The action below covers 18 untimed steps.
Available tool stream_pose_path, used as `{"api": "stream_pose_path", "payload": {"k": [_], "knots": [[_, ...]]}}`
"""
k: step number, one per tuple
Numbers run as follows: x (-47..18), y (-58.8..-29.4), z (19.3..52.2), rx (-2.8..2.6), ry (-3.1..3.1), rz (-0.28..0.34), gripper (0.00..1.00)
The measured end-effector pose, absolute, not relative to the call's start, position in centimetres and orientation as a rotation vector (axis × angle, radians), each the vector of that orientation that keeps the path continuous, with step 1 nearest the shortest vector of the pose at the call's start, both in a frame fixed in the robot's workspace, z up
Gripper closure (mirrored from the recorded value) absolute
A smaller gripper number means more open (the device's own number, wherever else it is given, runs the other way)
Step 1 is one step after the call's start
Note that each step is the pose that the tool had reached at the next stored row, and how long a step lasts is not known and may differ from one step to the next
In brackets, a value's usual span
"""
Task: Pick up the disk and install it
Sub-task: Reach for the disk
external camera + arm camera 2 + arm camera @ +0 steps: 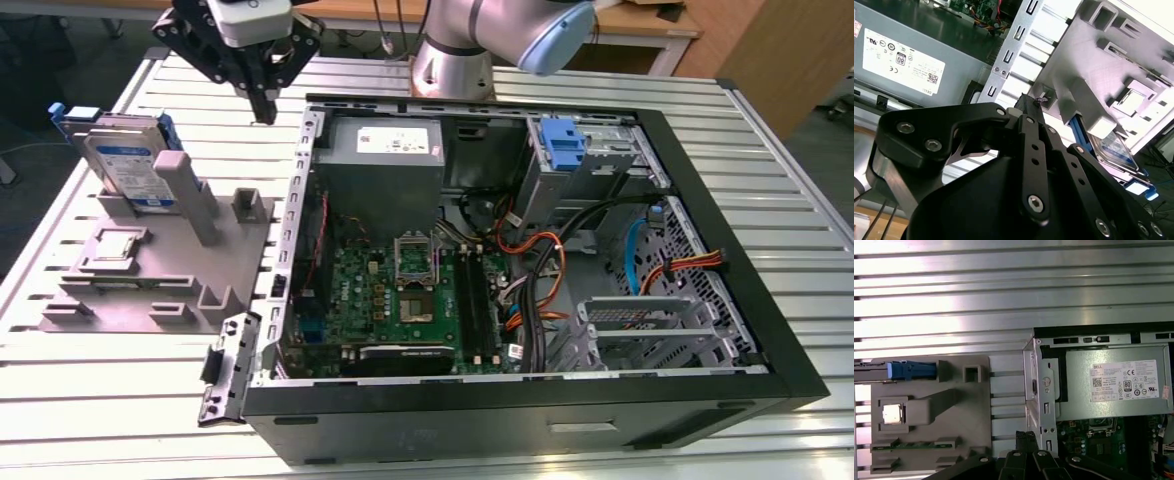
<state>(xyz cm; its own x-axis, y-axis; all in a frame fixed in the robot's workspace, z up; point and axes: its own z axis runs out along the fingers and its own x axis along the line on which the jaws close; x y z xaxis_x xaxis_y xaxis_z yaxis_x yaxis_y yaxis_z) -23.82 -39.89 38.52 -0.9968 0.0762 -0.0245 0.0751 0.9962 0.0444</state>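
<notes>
Gripper [263, 108] hangs w/ fingers pinched together, nothing in them, over the table strip btw the grey fixture block [134, 290] and the PC case [534, 425]. Disk [127, 165] stands upright in that fixture, off to the exterior view's left, apart from it.

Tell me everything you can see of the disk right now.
The disk is a flat rectangular drive, silver-grey metal by its look, with a blue-and-white label on its broad face and a bright blue plastic carrier framing its edges. It stands on edge, slightly tilted, in the grey fixture block, on the exterior view's left of the open computer case. A grey post of the block rises just in front of it. The gripper hangs apart from it, shut and empty.
</notes>
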Motion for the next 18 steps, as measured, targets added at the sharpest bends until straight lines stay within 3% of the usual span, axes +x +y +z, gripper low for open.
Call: {"api": "stream_pose_path", "payload": {"k": [18], "knots": [[-24.9, -39.9, 38.5, 0.118, 3.113, 0.068, 0.9]]}}
